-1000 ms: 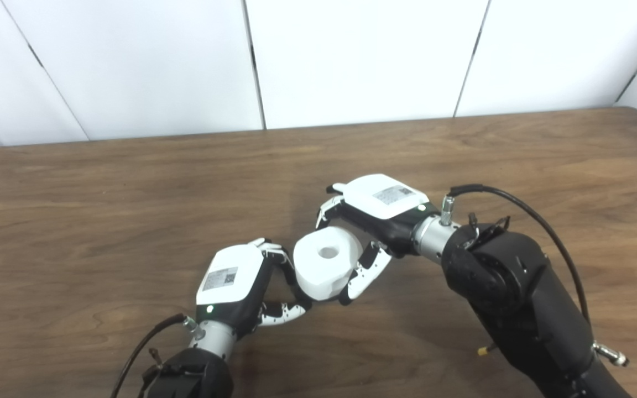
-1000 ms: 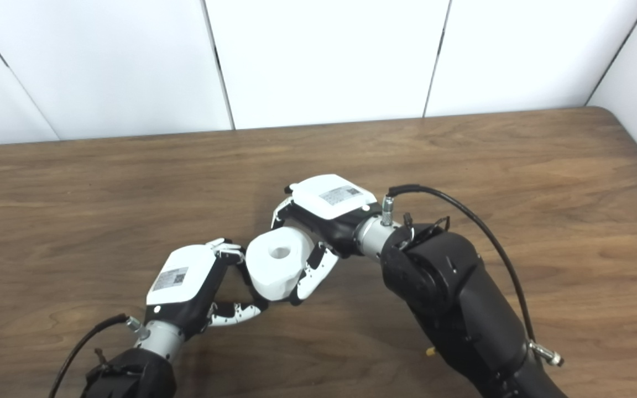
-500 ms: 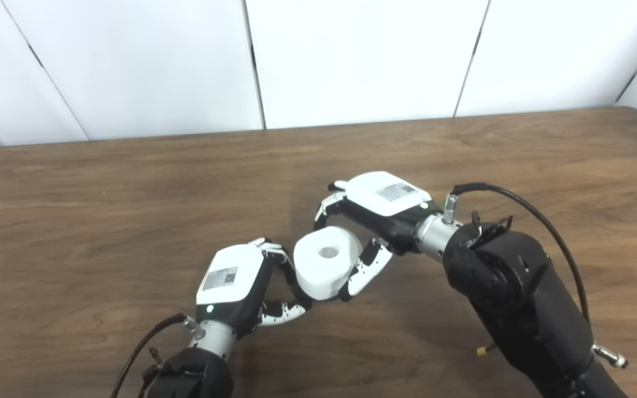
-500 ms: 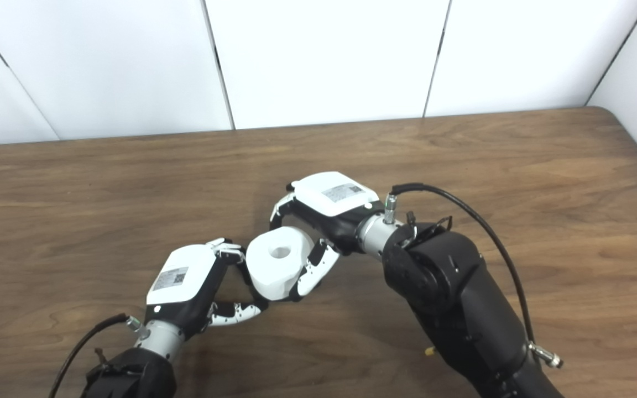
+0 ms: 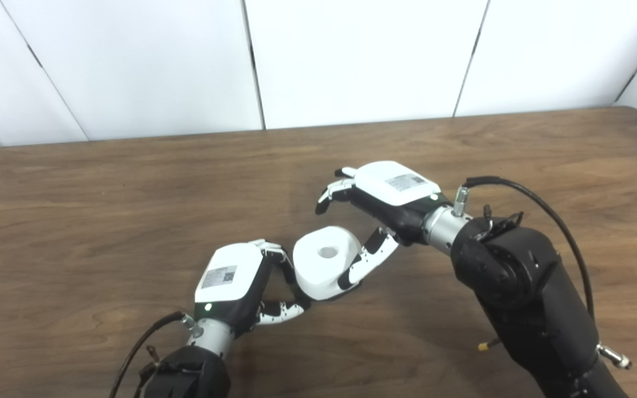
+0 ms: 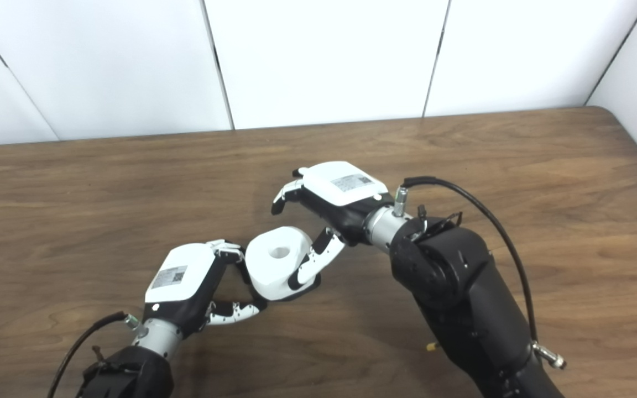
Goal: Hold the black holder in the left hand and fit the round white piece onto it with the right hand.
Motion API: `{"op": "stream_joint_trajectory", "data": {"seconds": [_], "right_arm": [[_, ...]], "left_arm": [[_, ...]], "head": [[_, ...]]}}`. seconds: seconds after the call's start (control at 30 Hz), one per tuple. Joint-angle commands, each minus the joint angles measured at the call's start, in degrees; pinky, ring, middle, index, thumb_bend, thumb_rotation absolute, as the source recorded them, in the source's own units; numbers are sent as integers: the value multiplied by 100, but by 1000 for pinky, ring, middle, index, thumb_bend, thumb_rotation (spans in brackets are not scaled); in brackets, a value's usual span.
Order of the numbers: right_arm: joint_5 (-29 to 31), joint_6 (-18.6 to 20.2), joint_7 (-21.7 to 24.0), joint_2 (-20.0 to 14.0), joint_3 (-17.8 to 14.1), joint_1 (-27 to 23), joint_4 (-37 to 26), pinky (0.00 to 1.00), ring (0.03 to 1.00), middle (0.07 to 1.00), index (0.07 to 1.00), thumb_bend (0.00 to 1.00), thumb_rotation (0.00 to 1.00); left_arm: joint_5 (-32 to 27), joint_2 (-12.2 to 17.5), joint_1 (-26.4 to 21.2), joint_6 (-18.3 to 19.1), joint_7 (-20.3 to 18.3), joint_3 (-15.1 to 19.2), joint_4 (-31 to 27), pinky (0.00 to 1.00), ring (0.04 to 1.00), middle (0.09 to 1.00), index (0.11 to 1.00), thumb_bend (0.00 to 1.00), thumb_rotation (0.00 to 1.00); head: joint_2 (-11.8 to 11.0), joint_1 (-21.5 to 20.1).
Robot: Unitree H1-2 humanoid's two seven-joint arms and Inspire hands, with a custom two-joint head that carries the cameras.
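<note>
Left eye view, frame centre: left robot hand gripped under round white piece, black holder hidden. Right robot hand spread, thumb touching piece. Fitting looked near done; next, withdraw clear.

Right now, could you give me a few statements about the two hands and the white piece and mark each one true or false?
1. The right hand has its fingers lifted clear above the round white piece. True.
2. The white piece has a hole in the middle of its top face. True.
3. The left hand is far from the white piece, at the table's back edge. False: it sits right beside the piece, its fingers against the piece's left side.
4. The white piece lies on a metal tray. False: no tray shows, only the wooden table.
5. The black holder is in full view. False: it is barely visible under the piece.
</note>
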Motion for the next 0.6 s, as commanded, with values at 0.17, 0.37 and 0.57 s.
{"op": "stream_joint_trajectory", "data": {"seconds": [0.17, 0.37, 0.57], "right_arm": [[-49, 21, 72, -138, -218, -136, -315, 959, 974, 867, 752, 1000, 430], [69, 14, 12, -199, -399, -44, -376, 945, 978, 867, 742, 1000, 418], [94, -13, -68, -232, -525, 31, -387, 932, 971, 864, 736, 1000, 422]], "left_arm": [[-193, 257, 132, 312, -1161, 23, -102, 808, 874, 801, 733, 844, 150], [-63, 457, 35, 423, -2067, 112, -565, 855, 896, 855, 864, 920, 289], [-11, 699, -89, 371, -2802, 188, -853, 892, 928, 902, 934, 974, 349]], "head": [[-4, 12], [-23, 50], [-35, 63]]}}
